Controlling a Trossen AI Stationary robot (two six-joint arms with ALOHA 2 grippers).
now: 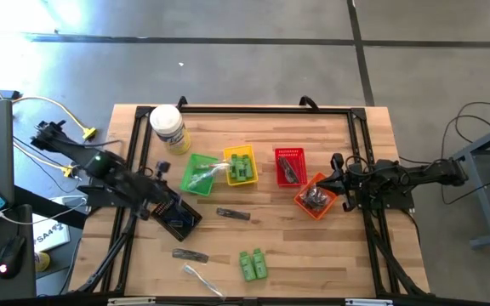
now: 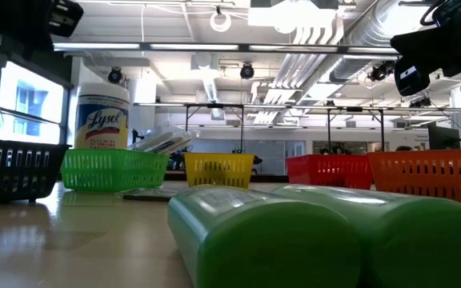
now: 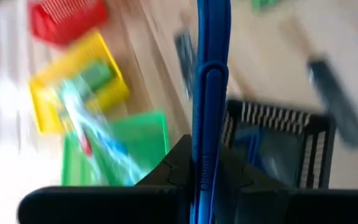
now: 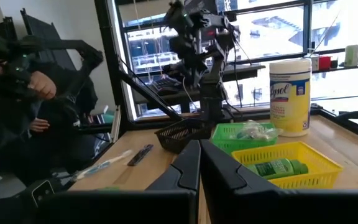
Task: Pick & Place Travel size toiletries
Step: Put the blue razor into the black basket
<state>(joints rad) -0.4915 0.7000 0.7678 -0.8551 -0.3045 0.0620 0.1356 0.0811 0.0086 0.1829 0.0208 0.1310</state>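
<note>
Above the black mesh basket (image 1: pixel 179 218) on the table's left half, the left gripper (image 3: pixel 205 177) is clamped on a slim blue plastic stick (image 3: pixel 210 93), which stands up between its dark fingers (image 3: pixel 173 168) and runs out past their tips. In the left wrist view the basket sits just beyond the fingers, with something bluish lying in it; what that is cannot be told.

The right gripper (image 4: pixel 199 163) hangs at the table's right edge beside the orange mesh basket (image 1: pixel 316 196), its fingers pressed together with nothing between them.

The other toiletries are spread across the light wooden table (image 1: pixel 347 255). Two bright green little bottles (image 1: pixel 253 263) lie side by side near the front edge, well apart from both grippers. A dark flat stick (image 1: pixel 233 214) lies mid-table, another dark stick (image 1: pixel 190 254) nearer the front, and a clear-wrapped thin stick (image 1: pixel 201 277) just in front of that. The yellow mesh basket (image 1: pixel 240 165) holds green bottles, the green mesh basket (image 1: pixel 199 173) holds clear-wrapped pieces, and the red mesh basket (image 1: pixel 289 165) and the orange one hold dark pieces.

A tall white canister with a yellow label (image 2: pixel 102 117) stands at the back left; its label reads "Lysol". A person (image 4: pixel 36 93) sits beyond the table.
</note>
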